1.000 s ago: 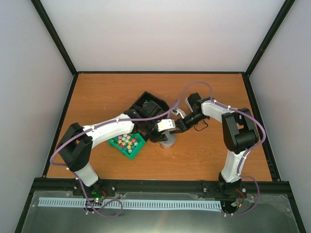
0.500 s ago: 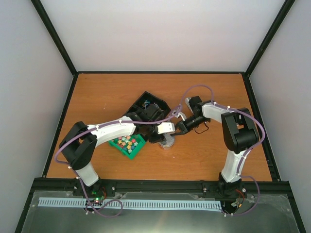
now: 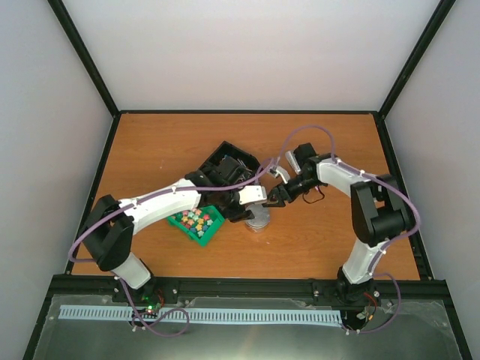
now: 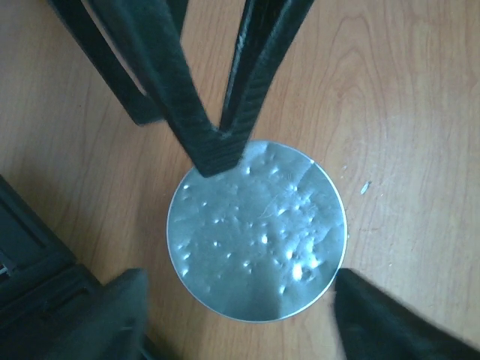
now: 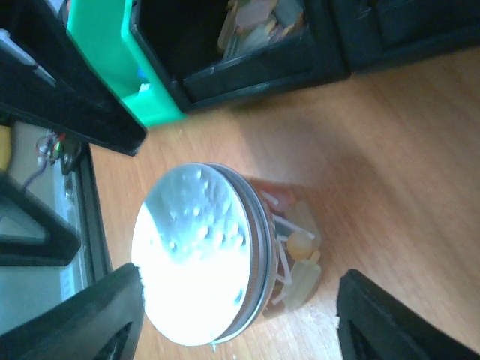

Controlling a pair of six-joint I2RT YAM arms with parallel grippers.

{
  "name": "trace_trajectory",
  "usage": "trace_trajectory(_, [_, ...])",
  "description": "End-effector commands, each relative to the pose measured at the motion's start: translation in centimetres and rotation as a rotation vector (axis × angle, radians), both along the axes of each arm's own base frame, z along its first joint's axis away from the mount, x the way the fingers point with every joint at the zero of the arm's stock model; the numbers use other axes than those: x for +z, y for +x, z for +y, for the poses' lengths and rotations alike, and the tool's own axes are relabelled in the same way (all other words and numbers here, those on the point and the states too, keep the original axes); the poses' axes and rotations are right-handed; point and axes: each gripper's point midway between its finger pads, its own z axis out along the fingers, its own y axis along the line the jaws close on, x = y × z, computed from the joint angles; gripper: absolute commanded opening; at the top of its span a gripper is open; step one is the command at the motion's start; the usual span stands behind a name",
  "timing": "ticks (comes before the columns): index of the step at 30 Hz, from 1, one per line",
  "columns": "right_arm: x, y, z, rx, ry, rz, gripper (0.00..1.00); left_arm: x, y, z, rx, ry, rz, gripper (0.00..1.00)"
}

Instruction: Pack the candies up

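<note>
A glass jar with a dimpled metal lid [image 3: 258,220] stands on the table, packed with candies [image 5: 301,249] that show through its wall. The lid is in the middle of the left wrist view [image 4: 257,231]. My left gripper [image 3: 253,208] hovers over the jar, open, with its fingers [image 4: 129,311] on either side of the lid and clear of it. My right gripper [image 3: 272,197] is open beside the jar, and the lid [image 5: 196,253] lies between its fingers [image 5: 101,315] without touching them. More thin wrapped candies [image 5: 255,19] lie in a black box [image 3: 229,161].
A green tray [image 3: 208,234] of colourful pieces sits just left of the jar, under my left arm. The black box is behind it. The right gripper's dark fingers [image 4: 247,82] reach the lid's far edge in the left wrist view.
My left arm's elbow has swung out to the left while its gripper stays over the jar. My right arm's elbow has moved right. The jar has not moved.
</note>
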Motion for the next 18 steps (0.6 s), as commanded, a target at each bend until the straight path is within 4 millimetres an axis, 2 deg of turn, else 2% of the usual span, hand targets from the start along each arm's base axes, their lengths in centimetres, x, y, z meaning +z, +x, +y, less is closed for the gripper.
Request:
trace_trajectory(1, [4.4, 2.8, -0.7, -0.035, 0.011, -0.246, 0.78, 3.5, 1.1, 0.1, 0.06, -0.101, 0.02, 0.8])
trace_trajectory(4, [6.7, 4.6, -1.7, -0.079, -0.007, -0.375, 0.93, 6.5, 2.8, 0.9, 0.127, -0.182, 0.039, 0.99])
trace_trajectory(5, [7.6, 5.2, -2.1, -0.098, -0.012, -0.421, 0.99, 7.6, 3.3, 1.2, 0.147, -0.208, 0.035, 1.0])
trace_trajectory(7, [9.8, 6.4, -2.9, -0.138, -0.009, -0.52, 1.0, 9.3, 4.3, 1.6, 0.198, -0.243, 0.02, 1.0])
trace_trajectory(9, [12.4, 6.6, -2.7, -0.151, 0.042, -0.605, 1.0, 10.4, 5.4, 2.0, 0.27, -0.255, 0.003, 1.0])
trace_trajectory(13, [17.0, 9.8, -4.2, -0.419, 0.126, -0.697, 1.0, 10.2, 5.6, 1.9, 0.311, -0.262, 0.046, 1.0])
trace_trajectory(15, [18.1, 9.7, -4.1, -0.446, 0.194, -0.705, 1.0, 9.3, 4.6, 1.9, 0.255, -0.201, 0.092, 1.0])
trace_trajectory(18, [17.8, 8.5, -2.9, -0.383, 0.224, -0.689, 0.98, 8.8, 4.0, 2.1, 0.22, -0.178, 0.128, 1.0])
